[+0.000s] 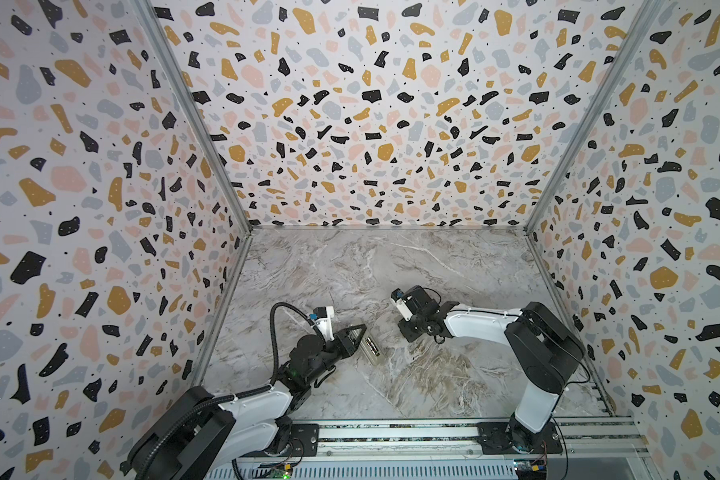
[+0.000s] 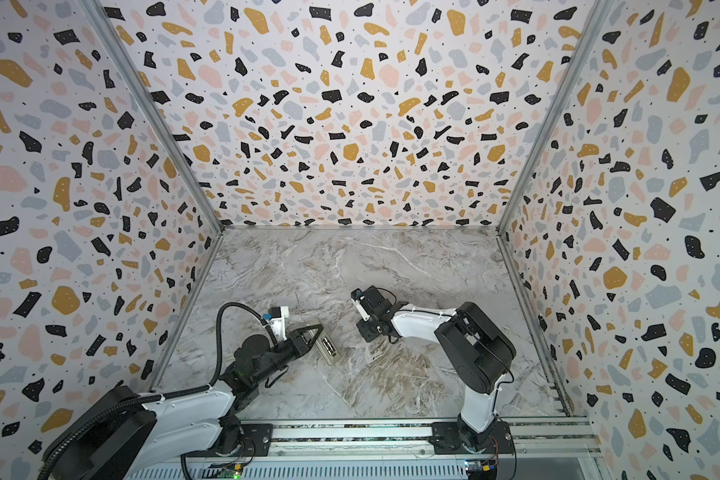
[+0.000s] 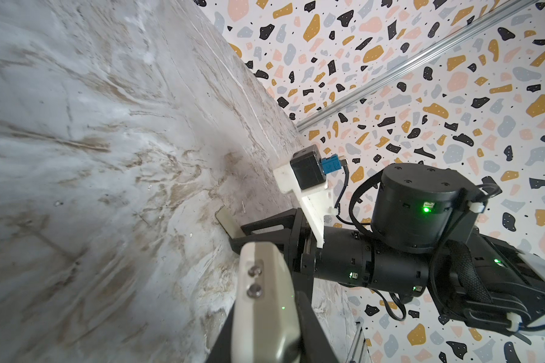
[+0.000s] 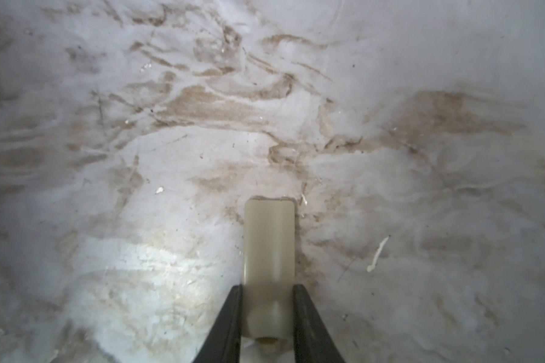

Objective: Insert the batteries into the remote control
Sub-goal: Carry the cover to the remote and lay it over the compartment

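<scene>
Left gripper [image 1: 360,337]: jaws nearly closed on the remote [image 1: 371,351], which is held low over the near-left part of the desk [image 1: 433,374]. Right gripper [image 4: 268,287]: jaws narrow, pressed against both long edges of the cover [image 4: 269,239], which lies flat on the desk, close to the remote.

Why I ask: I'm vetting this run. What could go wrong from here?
The right claw pinches the thin cover by its edges, flat on the table; it may slip or flip. The batteries lie uncovered in the remote that the left claw holds; a tilt could spill them.
</scene>
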